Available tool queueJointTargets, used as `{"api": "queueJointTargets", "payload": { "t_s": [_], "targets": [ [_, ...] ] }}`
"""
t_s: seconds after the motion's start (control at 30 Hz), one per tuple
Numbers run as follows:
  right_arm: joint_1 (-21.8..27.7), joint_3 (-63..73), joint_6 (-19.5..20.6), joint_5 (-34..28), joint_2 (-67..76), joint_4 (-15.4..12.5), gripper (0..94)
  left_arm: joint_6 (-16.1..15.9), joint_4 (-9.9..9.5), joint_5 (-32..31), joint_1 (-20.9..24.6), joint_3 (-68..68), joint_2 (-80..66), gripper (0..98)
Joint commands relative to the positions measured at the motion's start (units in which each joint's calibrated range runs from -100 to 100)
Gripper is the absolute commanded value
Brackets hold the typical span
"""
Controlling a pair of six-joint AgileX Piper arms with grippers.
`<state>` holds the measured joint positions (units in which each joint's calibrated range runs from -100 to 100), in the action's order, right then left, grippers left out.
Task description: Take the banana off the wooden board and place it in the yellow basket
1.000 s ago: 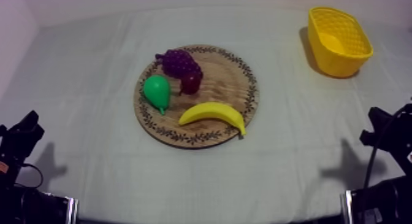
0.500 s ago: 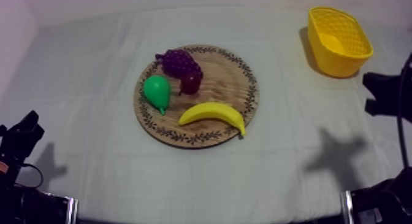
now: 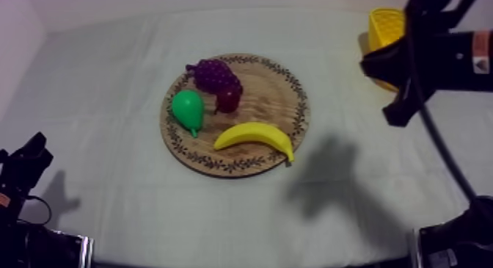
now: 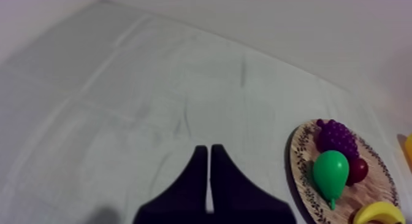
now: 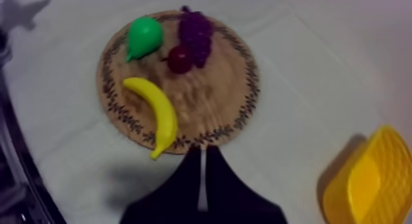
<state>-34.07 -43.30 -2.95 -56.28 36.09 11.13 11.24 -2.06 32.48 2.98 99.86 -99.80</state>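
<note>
Resting left of the wooden board (image 3: pixel 271 95), the left gripper (image 4: pixel 209 150) is sitting closed on nothing. The banana (image 3: pixel 254 136) is lying on the board near its rim. The right gripper (image 5: pixel 201 150), closed and empty, is hovering high beside the yellow basket. The approach seems in hand. Next it needs opening and lowering over the banana.

Matt wood grain shows across the board (image 3: pixel 271 102). The banana (image 3: pixel 254 136) and pear (image 3: pixel 188 109) are smooth plastic with a slight sheen; the grapes (image 3: pixel 214 73) are knobbly. The basket (image 3: pixel 385 25) is perhaps plastic lattice. The bench cloth (image 3: pixel 110 87) is matt and faintly creased.
</note>
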Motion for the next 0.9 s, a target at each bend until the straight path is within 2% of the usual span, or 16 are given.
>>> {"api": "queueJointTargets", "payload": {
  "t_s": [0.0, 0.23, 0.5, 0.53, 0.6, 0.63, 0.67, 0.73, 0.87],
  "targets": [
    [-2.93, 2.53, -3.59, -0.51, -6.18, -0.11, 1.8, 0.02, -0.01, 0.02, 0.03, 0.03, -0.03, 0.1],
    [-5.35, 5.97, -8.46, -0.22, -15.56, -1.05, 2.4, -0.01, -0.01, 0.02, 0.03, 0.03, -0.03, 0.1],
    [-6.73, 5.33, -9.87, 2.65, -21.52, -1.23, 4.7, 0.01, -0.01, 0.02, 0.03, 0.03, -0.03, 0.1],
    [-7.05, 5.16, -10.5, 2.21, -21.74, -1.04, 14.0, 0.01, -0.01, 0.02, 0.03, 0.03, -0.03, 0.1],
    [-7.94, 4.91, -10.93, 1.31, -21.97, -0.27, 43.2, 0.01, -0.01, 0.02, 0.03, 0.03, -0.03, 0.1],
    [-8.06, 4.97, -10.95, 1.26, -22.01, -0.34, 53.7, 0.01, -0.01, 0.02, 0.03, 0.03, -0.03, 0.1],
    [-7.87, 5.22, -11.05, 1.48, -22.0, -0.86, 60.3, 0.01, -0.01, 0.02, 0.03, 0.03, -0.03, 0.1],
    [-7.05, 5.98, -11.3, 2.24, -21.97, -2.35, 67.2, 0.02, -0.01, 0.02, 0.03, 0.03, -0.03, 0.1],
    [-6.14, 7.12, -11.16, 2.67, -21.84, -3.83, 73.7, 0.02, -0.01, 0.02, 0.03, 0.03, -0.03, 0.1]
  ]
}}
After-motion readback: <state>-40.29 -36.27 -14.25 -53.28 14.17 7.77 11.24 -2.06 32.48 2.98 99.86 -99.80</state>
